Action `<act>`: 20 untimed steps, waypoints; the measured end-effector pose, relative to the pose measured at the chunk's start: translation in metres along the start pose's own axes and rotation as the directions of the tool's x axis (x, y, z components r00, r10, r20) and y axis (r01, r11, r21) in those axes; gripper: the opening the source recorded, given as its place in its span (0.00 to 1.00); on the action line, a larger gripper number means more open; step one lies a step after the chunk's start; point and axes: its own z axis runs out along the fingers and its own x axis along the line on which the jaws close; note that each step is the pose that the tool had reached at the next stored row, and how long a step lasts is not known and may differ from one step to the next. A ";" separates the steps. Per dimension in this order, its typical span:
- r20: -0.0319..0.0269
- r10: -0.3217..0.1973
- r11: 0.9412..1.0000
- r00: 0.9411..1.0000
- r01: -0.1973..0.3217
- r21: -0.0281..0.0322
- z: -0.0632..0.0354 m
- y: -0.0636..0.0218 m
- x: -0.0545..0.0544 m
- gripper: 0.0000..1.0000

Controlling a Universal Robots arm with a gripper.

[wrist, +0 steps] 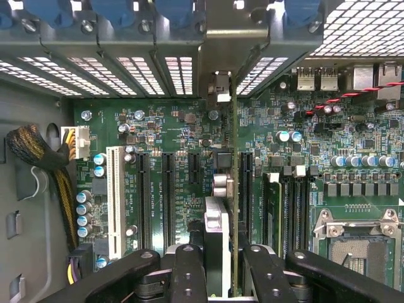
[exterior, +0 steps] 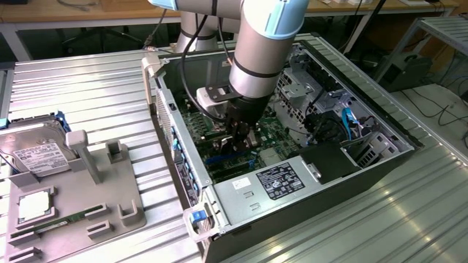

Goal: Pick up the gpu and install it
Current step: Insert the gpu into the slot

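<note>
While the arm reaches down into the open computer case [exterior: 380, 118], we see the tool [exterior: 238, 143] low over the green motherboard [wrist: 170, 136], its fingers [wrist: 189, 271] pinching the gpu [wrist: 222, 221], which stands on edge between them. From the wrist view the card runs straight away from the tool toward the rear slot openings, among the black expansion slots [wrist: 167, 196]; whether it is seated we cannot tell. Inside the case we also find a grey power supply [exterior: 274, 186] with a black label. Outside it, on the ribbed metal surface [exterior: 87, 87] at the exterior view's left, a grey holder tray [exterior: 80, 192] carries a hard drive [exterior: 33, 150] and a green memory stick [exterior: 62, 222].
</note>
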 end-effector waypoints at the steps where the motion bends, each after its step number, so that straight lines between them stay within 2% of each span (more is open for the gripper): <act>1: 0.000 0.000 1.000 1.000 0.000 0.000 0.0000 0.0000 0.000 0.28; 20: 0.000 0.000 1.000 1.000 0.000 0.000 0.0047 0.0011 0.000 0.28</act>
